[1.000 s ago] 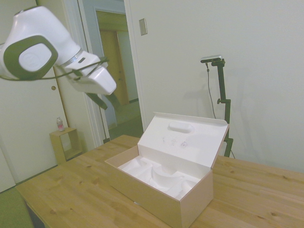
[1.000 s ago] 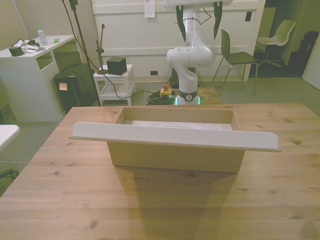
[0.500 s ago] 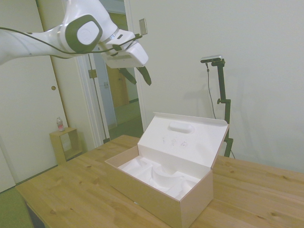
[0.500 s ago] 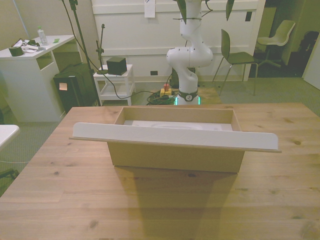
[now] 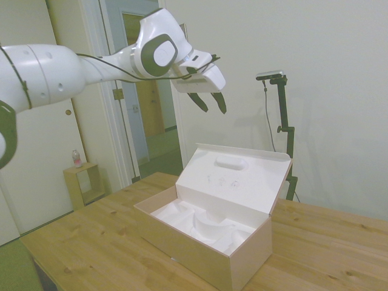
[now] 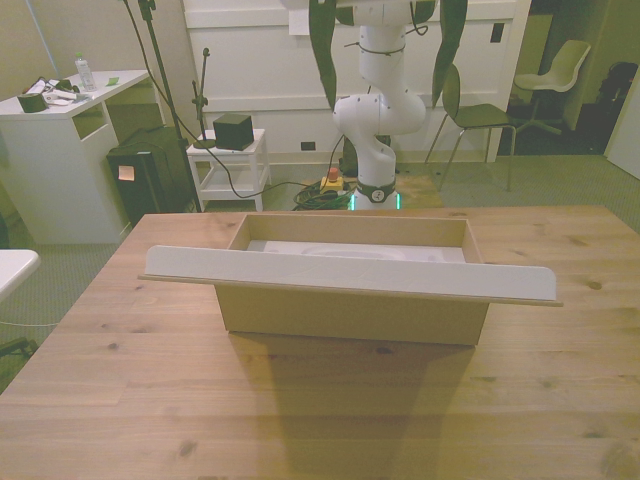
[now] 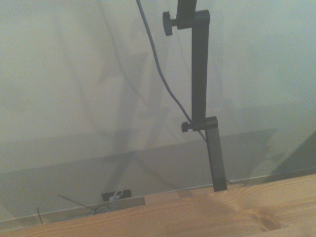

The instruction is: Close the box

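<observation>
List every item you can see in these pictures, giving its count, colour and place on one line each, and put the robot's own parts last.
box: one, tan cardboard, on the wooden table, lid standing open.
insert: one, white, moulded, inside the box.
table: one, light wood, under the box.
cube shelf: one, wooden, on the floor by the door in the side view.
bottle: one, small, on top of the cube shelf.
chair: one, dark, behind the table on the front view's right.
white desk: one, at the front view's left.
black cube: one, on a small white cart behind the table.
arm: one, white, raised high above the table.
gripper: one, dark fingers spread apart, above the box, touching nothing.
</observation>
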You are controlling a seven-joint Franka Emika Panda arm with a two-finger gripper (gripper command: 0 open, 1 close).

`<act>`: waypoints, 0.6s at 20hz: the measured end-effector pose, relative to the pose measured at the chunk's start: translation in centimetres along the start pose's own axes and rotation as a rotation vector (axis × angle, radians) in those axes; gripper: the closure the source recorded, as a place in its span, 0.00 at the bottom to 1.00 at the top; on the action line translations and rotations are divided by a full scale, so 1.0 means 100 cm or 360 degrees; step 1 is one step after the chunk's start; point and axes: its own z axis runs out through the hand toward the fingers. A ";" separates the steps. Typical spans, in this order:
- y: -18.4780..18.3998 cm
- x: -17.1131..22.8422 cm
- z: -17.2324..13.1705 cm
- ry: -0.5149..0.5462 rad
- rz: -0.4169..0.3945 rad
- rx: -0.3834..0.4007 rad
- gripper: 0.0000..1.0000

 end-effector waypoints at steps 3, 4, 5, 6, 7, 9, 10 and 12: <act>-0.005 0.006 0.030 0.0016 0.0010 -0.0029 0.00; -0.006 0.008 0.040 0.0035 0.0011 -0.0053 0.00; -0.006 0.009 0.053 0.0041 0.0016 -0.0071 0.00; -0.005 0.010 0.065 0.0039 0.0019 -0.0085 0.00; -0.004 0.011 0.078 0.0037 0.0020 -0.0100 0.00; 0.000 0.013 0.104 0.0034 0.0022 -0.0135 0.00; 0.002 0.014 0.116 0.0034 0.0023 -0.0150 0.00; 0.005 0.016 0.136 0.0037 0.0022 -0.0174 0.00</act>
